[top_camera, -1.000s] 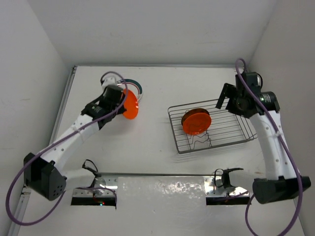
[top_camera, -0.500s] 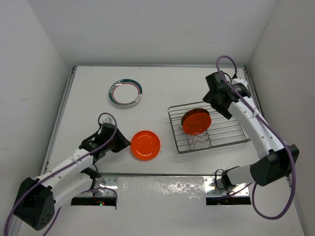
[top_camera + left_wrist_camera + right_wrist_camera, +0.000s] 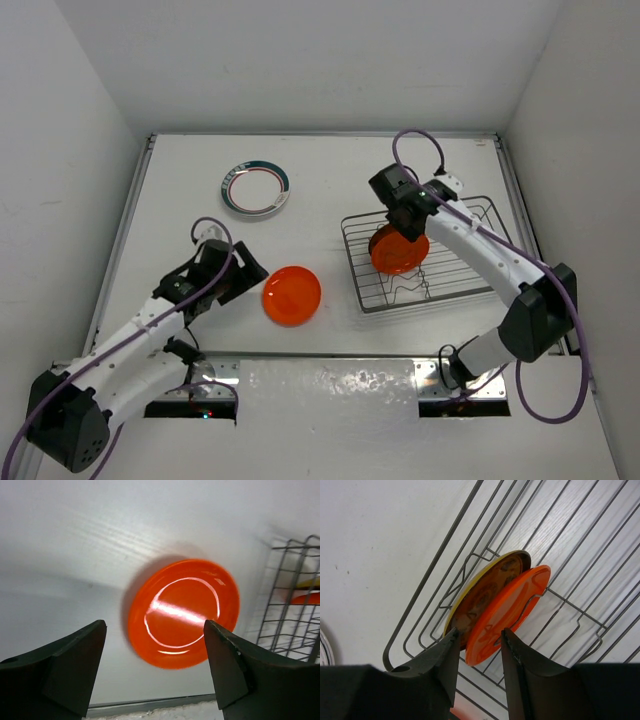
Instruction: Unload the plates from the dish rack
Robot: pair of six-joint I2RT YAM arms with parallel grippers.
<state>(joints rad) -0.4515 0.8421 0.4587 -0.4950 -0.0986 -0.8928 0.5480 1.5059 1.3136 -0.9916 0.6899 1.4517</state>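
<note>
Plates stand on edge in the dish rack (image 3: 454, 530) directly under the right tool (image 3: 480, 635): orange plate (image 3: 507, 612), leaning on yellow-faced plate (image 3: 480, 592), lies edge-on between its part-open jaws, while left tool (image 3: 155, 627), wide and empty, hangs over the bench (image 3: 50, 555) well apart.

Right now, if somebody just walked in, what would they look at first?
Probably the bright orange plate lying flat on the white table, just in front of the left gripper, whose fingers are open. Next comes a second orange plate, standing on edge in the wire dish rack beside a yellow-rimmed plate. The open right gripper is poised at their top edge.
</note>
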